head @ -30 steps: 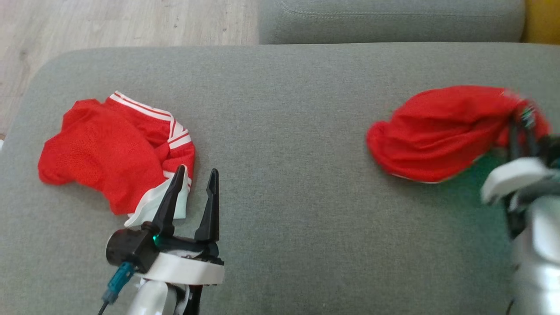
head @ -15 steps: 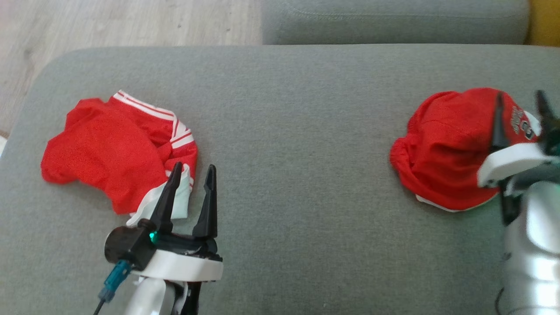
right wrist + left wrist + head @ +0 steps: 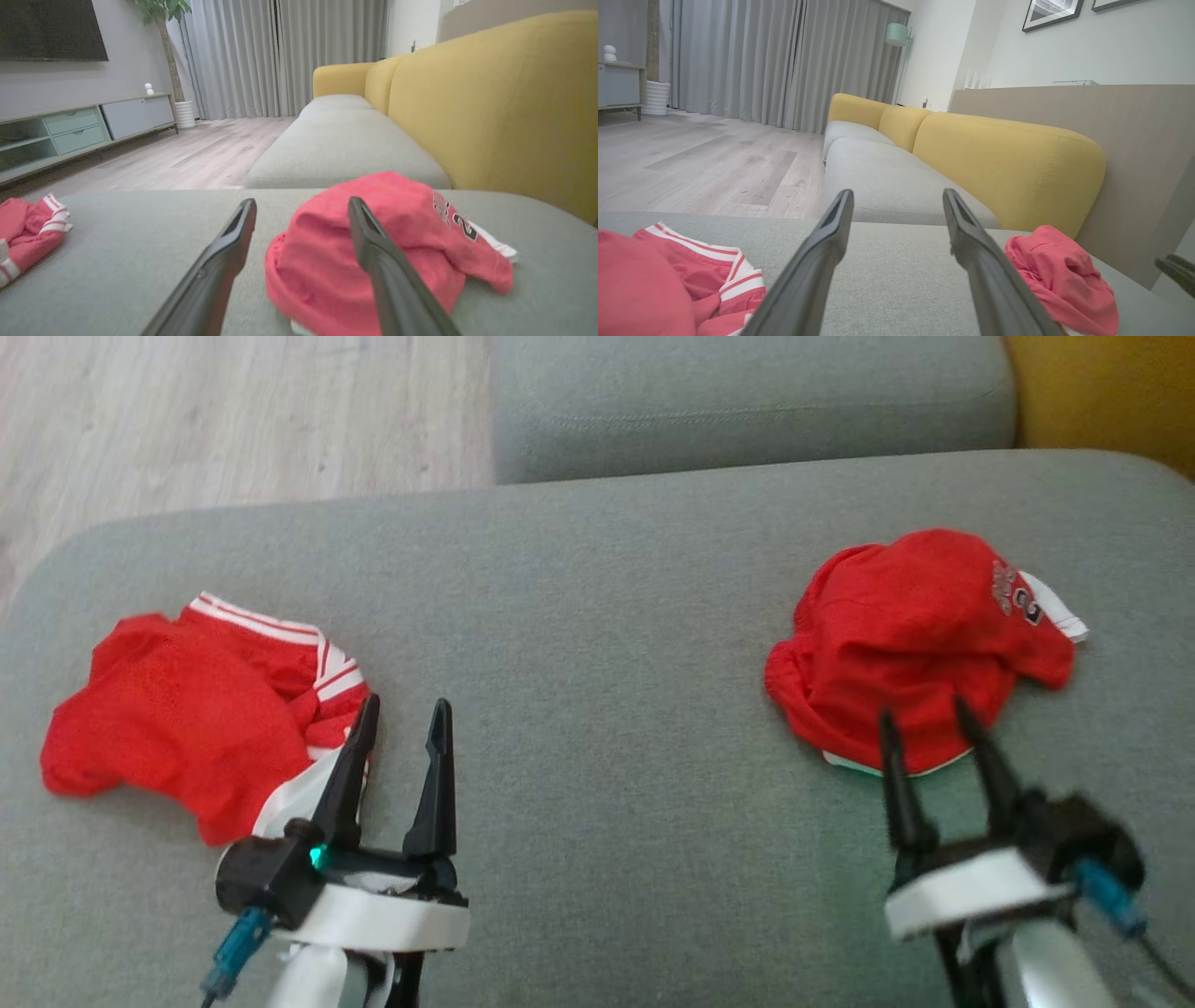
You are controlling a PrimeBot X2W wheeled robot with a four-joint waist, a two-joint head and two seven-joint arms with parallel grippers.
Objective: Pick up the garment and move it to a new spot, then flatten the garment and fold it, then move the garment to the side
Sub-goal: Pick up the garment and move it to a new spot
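Crosswise, bunched garment (image 3: 896, 644), white hem (image 3: 1060, 616) rightward

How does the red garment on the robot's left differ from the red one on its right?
The left garment has white stripes along one edge; the right garment carries a dark printed mark beside a white hem. The left garment lies crumpled, while the right garment is bunched into a rounder mound. Both are red, unfolded, and rest on the grey cushion.
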